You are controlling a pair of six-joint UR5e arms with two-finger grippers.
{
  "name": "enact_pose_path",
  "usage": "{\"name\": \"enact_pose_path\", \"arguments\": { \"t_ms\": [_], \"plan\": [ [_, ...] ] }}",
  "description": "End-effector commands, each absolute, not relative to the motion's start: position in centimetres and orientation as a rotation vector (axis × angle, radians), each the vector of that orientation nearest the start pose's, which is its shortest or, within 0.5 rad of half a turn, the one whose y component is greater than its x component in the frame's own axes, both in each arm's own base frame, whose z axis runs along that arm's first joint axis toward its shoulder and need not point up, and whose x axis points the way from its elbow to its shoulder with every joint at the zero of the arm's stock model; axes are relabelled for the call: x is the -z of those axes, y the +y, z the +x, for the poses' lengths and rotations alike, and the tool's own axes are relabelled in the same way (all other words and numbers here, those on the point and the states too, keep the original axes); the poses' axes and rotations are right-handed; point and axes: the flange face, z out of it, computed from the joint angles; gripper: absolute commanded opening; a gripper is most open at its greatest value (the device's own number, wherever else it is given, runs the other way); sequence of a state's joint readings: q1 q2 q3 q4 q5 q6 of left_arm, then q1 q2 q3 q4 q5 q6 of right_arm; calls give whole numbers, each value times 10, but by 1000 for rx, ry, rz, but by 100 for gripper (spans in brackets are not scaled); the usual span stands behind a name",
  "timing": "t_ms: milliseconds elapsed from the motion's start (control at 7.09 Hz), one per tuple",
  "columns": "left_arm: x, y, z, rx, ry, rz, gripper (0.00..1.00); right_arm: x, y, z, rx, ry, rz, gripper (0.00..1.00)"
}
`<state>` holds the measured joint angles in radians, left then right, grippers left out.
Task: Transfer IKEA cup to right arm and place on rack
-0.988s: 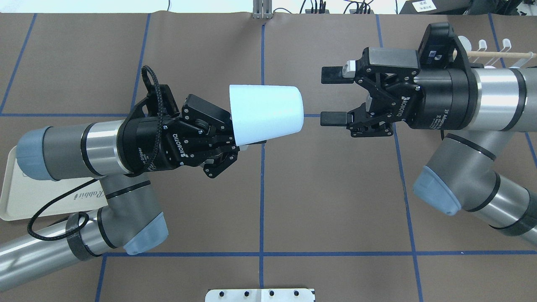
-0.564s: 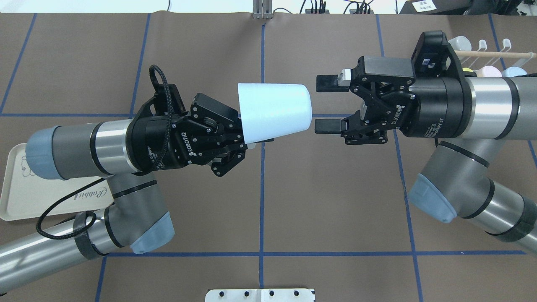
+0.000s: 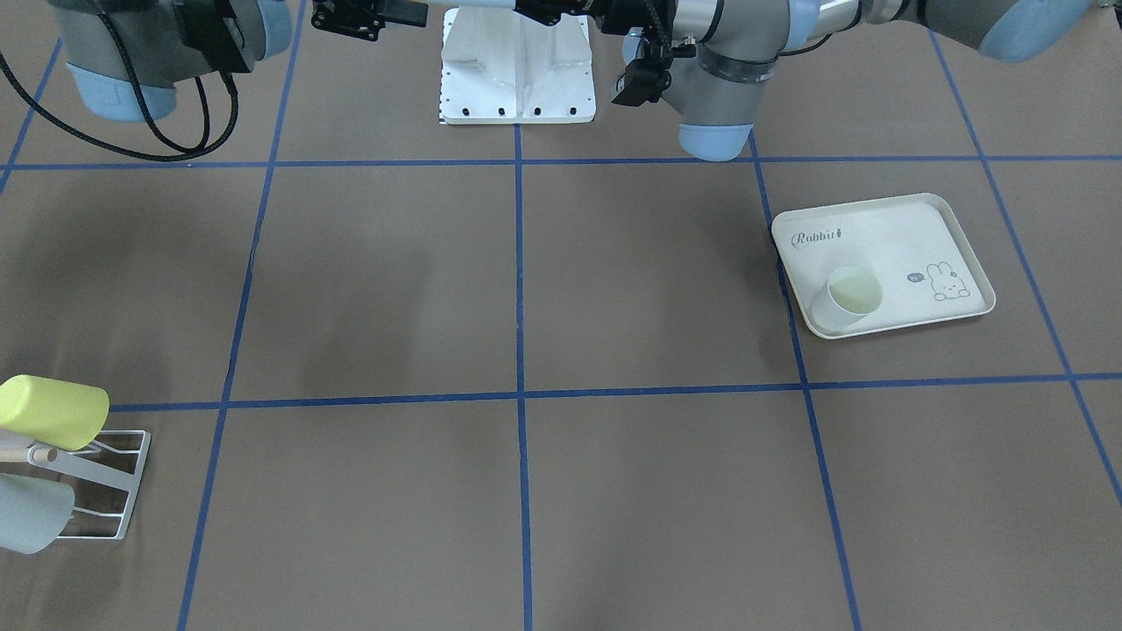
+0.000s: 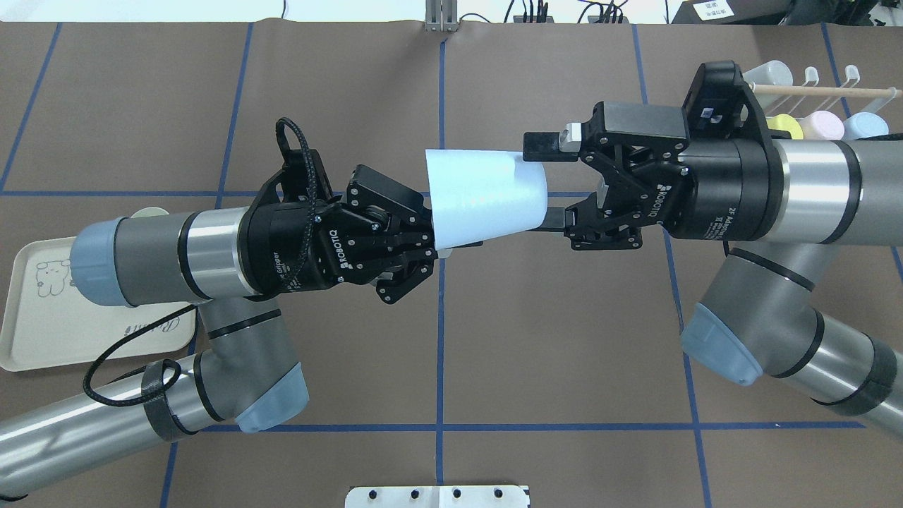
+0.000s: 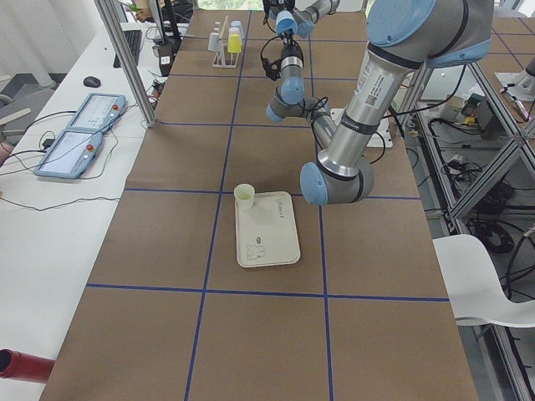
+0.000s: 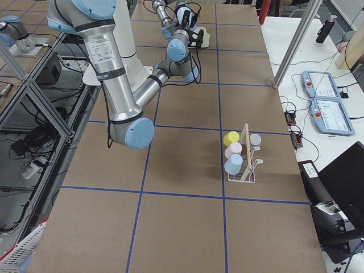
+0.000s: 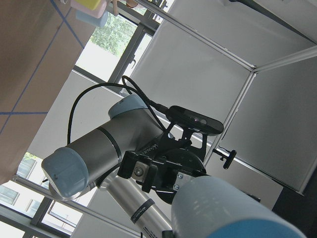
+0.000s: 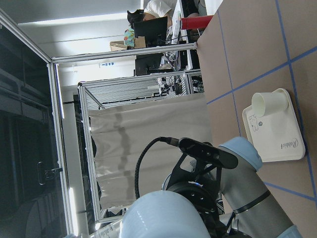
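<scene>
The left gripper (image 4: 432, 241) is clamped on the rim of the pale blue IKEA cup (image 4: 487, 197), which hangs sideways in mid-air over the table's centre, well apart from the rack (image 4: 811, 90). The right gripper (image 4: 544, 182) stands wide open, its fingers (image 4: 540, 146) straddling the cup's base. Advised: the right closes squarely and firmly before the left lets go, or the cup may drop.

Overhead: the mouth end of the cup (image 4: 487, 194) is in plain view at the left gripper (image 4: 436, 227) jaws. Lower jaw tip of the right gripper (image 4: 542, 182) is lost behind the cup's base. Rack (image 4: 825, 90) is partly covered by the right arm, tray (image 4: 42, 339) partly by the left. Front view: grippers cut off at top edge. Side views: jaws too small to judge.
</scene>
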<state>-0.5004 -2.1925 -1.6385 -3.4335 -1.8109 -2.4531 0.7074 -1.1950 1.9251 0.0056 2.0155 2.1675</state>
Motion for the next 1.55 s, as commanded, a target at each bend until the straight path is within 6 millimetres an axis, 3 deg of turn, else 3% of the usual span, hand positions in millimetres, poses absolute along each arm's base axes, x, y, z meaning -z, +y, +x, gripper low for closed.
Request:
{"name": "enact_pose_path", "arguments": {
  "t_ms": [0, 988, 1129, 1270, 1411],
  "plan": [
    [-121, -347, 409, 257, 2465, -571, 0, -162, -358, -285, -199, -2229, -107, 100],
    [-124, -336, 417, 247, 2458, -597, 0, -161, -353, -287, -191, -2248, -113, 78],
    [-124, -336, 417, 246, 2456, -596, 5, -162, -353, -288, -190, -2248, -115, 73],
    [-124, -336, 417, 246, 2456, -596, 19, -163, -353, -288, -193, -2247, -119, 62],
    [-124, -336, 417, 245, 2458, -593, 51, -162, -353, -288, -194, -2248, -124, 49]
  ]
}}
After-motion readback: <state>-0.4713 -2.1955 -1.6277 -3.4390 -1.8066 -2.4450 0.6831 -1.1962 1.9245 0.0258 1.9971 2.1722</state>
